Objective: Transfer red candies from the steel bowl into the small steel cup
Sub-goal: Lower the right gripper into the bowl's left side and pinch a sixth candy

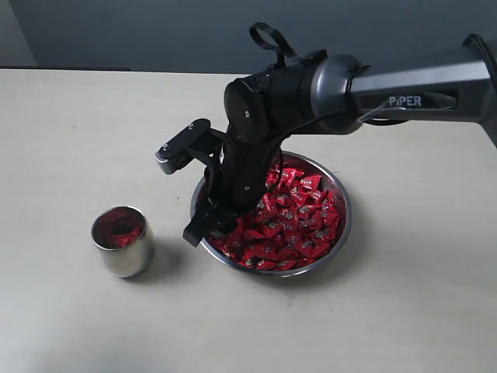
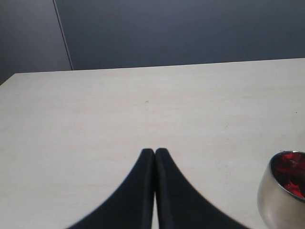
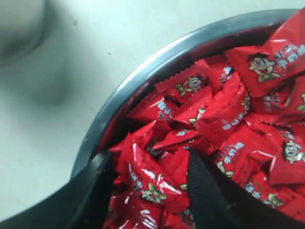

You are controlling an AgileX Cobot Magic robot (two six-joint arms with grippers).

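The steel bowl [image 1: 342,225] holds a heap of red candies [image 1: 299,221] right of the middle. My right gripper [image 1: 211,228] is down in the bowl's left part. In the right wrist view its fingers [image 3: 97,181] stand open, dug into the candies [image 3: 224,109], with a few candies between them, close to the rim of the bowl [image 3: 124,90]. The small steel cup [image 1: 123,242] stands to the left of the bowl with some red candies [image 1: 118,231] inside. My left gripper [image 2: 155,151] is shut on nothing, above bare table, with the cup [image 2: 281,195] off to its side.
The pale table [image 1: 78,140] lies around the bowl and the cup. The right arm [image 1: 404,85] reaches in from the right edge over the back of the bowl. A dark wall [image 2: 190,28] runs behind the table's far edge.
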